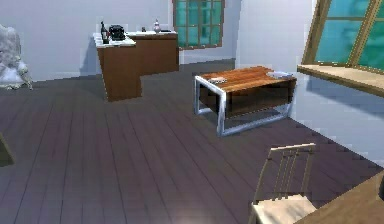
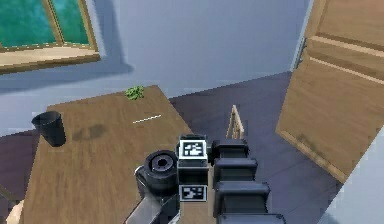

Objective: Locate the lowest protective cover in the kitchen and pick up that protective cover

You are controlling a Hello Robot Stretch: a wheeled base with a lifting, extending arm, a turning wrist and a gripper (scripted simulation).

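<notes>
Floor: dark planks [image 1: 90, 150] run across the room in the forward view.
Counter: L-shaped brown counter [image 1: 135, 62] with a pale top stands far off by the back wall; a dark bottle [image 1: 102, 31], a black blocky thing [image 1: 117, 33] and a few small pale shapes stand on it.
Task item: I cannot tell where the protective cover is; the shapes on the counter are too small to name.
Back window: teal-paned window [image 1: 198, 22], just right of the counter.
Low table: wood top on a white frame [image 1: 245, 95], right of the middle, well apart from the counter; a flat pale thing [image 1: 280, 75] lies at its right end.
Side window: second window [image 1: 345, 35] with a pale sill at the forward view's right edge.
Chair: pale wooden chair [image 1: 285, 180] at the bottom right, just beside a brown table corner [image 1: 360, 200].
Wooden table: brown top [image 2: 100, 160] in the arm side view; a dark cup [image 2: 48, 128] stands near its left edge, a green leafy bit [image 2: 133, 93] lies at its far edge, and a thin pale stick [image 2: 147, 120] lies near the leafy bit.
Arm: dark bar [image 2: 235, 190] rises from the bottom edge, with white marker squares [image 2: 192, 150] at its far end.
Gripper: dark round body [image 2: 158, 175] sits left of the squares with the tabletop behind it; I cannot tell whether it holds anything.
Chair back: pale slats [image 2: 237, 122] show beyond the arm.
Door: panelled wooden door [image 2: 340, 90] at the arm side view's right.
</notes>
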